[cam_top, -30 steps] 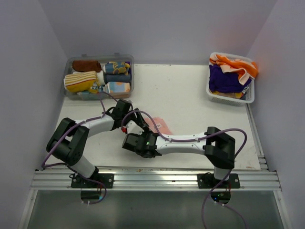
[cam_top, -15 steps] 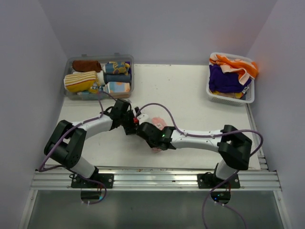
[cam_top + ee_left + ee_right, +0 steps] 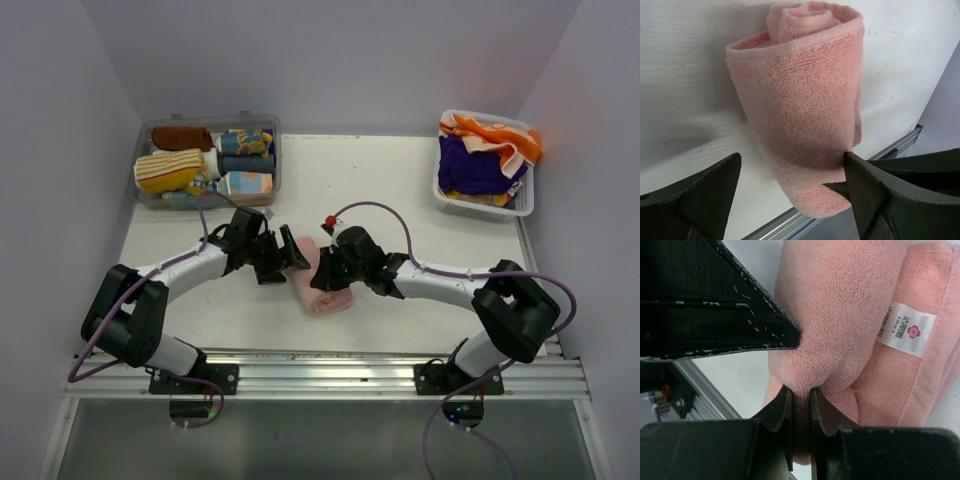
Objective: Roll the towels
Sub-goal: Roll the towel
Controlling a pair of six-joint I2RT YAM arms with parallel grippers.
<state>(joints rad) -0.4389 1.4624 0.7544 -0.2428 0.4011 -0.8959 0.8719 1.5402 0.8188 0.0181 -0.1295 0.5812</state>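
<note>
White table [image 3: 400,200] between pale walls; the right gripper [image 3: 801,391] pinches a fold of the pink towel [image 3: 325,295], jaws nearly together; the left gripper [image 3: 791,159] is spread wide astride the roll's end; the roll lies mid-table near the front; rolled towels [image 3: 170,170] fill a bin [image 3: 270,150] far left; loose towels [image 3: 475,165] fill a basket [image 3: 525,205] far right.

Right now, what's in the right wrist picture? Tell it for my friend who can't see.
The right hand pinches a fold of a pink towel between its two black fingers. The towel has a white label with a red flower on it and lies on a white table.
</note>
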